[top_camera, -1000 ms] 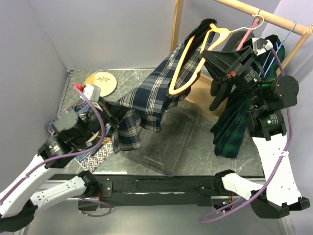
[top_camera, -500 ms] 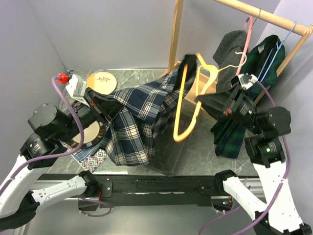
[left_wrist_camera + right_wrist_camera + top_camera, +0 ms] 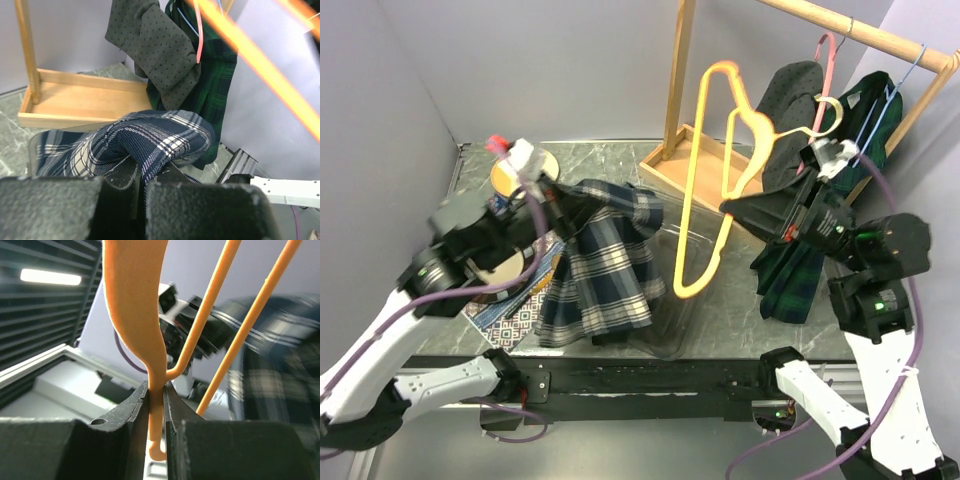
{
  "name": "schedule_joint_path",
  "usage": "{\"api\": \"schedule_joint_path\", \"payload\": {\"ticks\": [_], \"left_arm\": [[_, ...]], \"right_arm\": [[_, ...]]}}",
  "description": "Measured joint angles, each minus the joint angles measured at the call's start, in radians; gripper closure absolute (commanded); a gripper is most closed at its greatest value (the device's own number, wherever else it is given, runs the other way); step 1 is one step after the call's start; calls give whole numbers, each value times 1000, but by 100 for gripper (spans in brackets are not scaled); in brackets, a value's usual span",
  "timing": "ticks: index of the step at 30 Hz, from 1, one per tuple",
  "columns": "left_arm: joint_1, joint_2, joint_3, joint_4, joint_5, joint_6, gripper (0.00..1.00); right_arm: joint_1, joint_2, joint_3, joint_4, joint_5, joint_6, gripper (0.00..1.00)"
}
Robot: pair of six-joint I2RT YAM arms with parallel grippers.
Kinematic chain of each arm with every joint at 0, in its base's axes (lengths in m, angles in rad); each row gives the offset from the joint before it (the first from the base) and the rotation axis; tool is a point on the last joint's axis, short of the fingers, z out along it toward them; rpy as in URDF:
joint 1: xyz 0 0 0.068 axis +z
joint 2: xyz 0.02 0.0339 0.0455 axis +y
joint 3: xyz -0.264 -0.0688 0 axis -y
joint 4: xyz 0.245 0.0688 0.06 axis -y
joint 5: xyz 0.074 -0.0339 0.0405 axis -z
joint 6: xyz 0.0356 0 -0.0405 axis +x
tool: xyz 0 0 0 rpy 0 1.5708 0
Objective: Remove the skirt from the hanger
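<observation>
Grey marbled surface (image 3: 740,310) fills the overhead view, with a wooden garment rack (image 3: 677,80) at upper right. At left centre the navy-and-white plaid pleated skirt (image 3: 605,260) droops in a loose heap, already clear of the orange plastic hanger (image 3: 135,290). Its hem spreads toward a clear plastic tray (image 3: 665,330). The left jaws are clenched on a rolled fold of the cloth, and the right jaws pinch one arm of the hanger. That fold looks a slim purchase, so a tug could pull it free, or the hem might drag the tray along. Held high at centre, the hanger sits close to a dark dotted garment (image 3: 790,100) on the rack and could snag it.
</observation>
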Motion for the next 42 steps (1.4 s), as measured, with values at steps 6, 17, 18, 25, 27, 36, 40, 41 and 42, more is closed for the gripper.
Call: {"api": "schedule_joint_path", "payload": {"ticks": [6, 17, 18, 25, 27, 36, 40, 41, 42], "left_arm": [[1, 169, 93, 56, 43, -16, 99], [17, 260, 27, 251, 18, -96, 99], [25, 268, 0, 270, 17, -116, 99], [58, 351, -336, 321, -50, -312, 64], [58, 357, -457, 325, -47, -351, 40], [58, 315, -309, 164, -101, -268, 3], [61, 236, -203, 117, -209, -173, 3], [65, 220, -200, 108, -224, -151, 1], [71, 213, -200, 94, -234, -131, 2]], "right_arm": [[-1, 2, 134, -102, 159, -172, 100], [-1, -193, 103, -164, 479, -381, 100], [-1, -201, 94, -158, 505, -393, 100], [-1, -218, 8, -193, 588, -428, 100], [-1, -218, -7, -194, 587, -428, 100], [-1, -168, -9, -195, 536, -427, 100], [-1, -161, -25, -192, 532, -428, 100], [-1, -164, -30, -192, 532, -428, 100], [-1, -168, -38, -190, 534, -428, 100]]}}
